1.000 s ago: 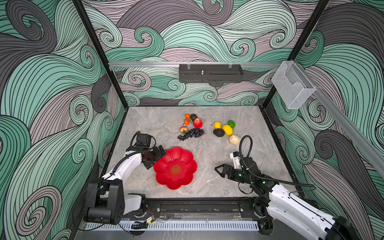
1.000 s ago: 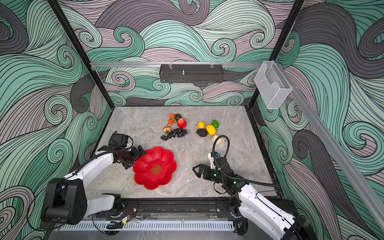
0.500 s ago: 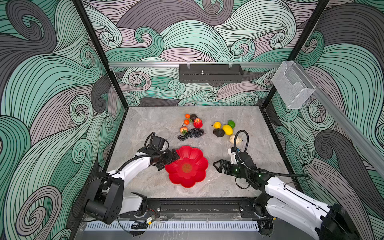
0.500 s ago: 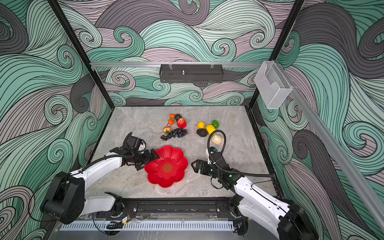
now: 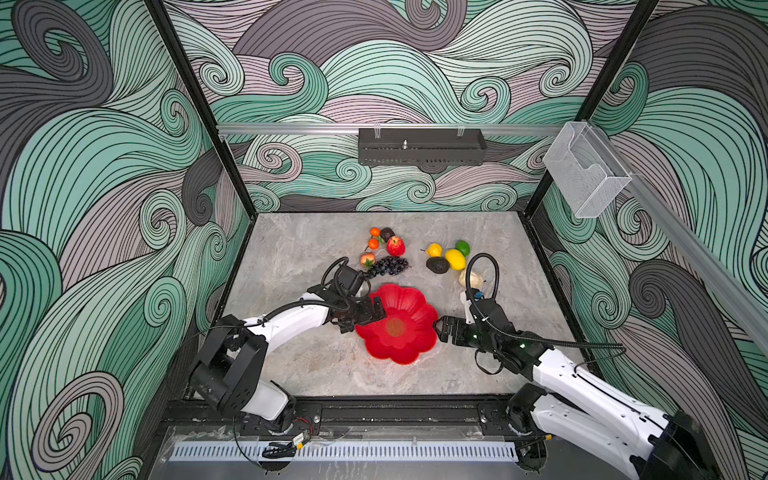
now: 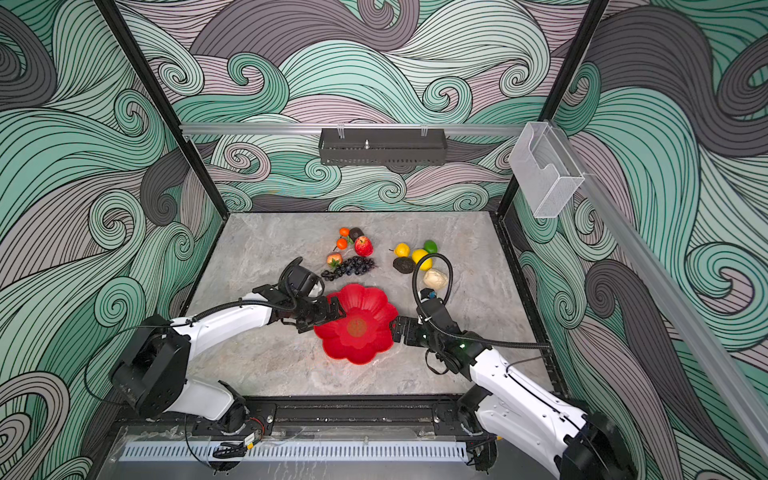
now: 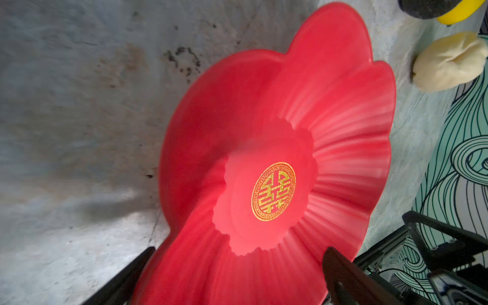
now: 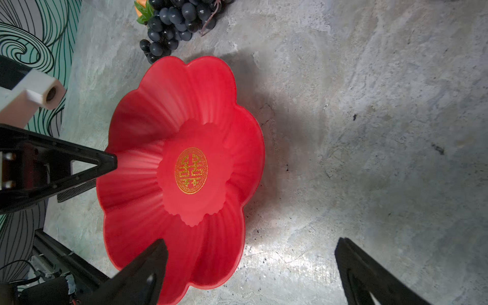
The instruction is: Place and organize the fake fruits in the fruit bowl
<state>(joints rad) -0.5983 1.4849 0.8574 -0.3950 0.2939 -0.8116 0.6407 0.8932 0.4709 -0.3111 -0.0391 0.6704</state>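
Grey marbled tabletop (image 5: 316,365) on which a glossy red flower-shaped bowl (image 5: 409,351) is flanked by the left gripper (image 5: 365,316) and right gripper (image 5: 439,330), both with jaws apart, small plastic fruits (image 5: 395,246) beyond

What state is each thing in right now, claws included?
bowl: empty, right way up on the table.
left claw: open, jaws either side of the bowl's rim.
right claw: open, empty, at the bowl's opposite edge.
grapes: on the table, beside the bowl.
apple: on the table.
lemon: on the table.
avocado: on the table.
cream pear: on the table.
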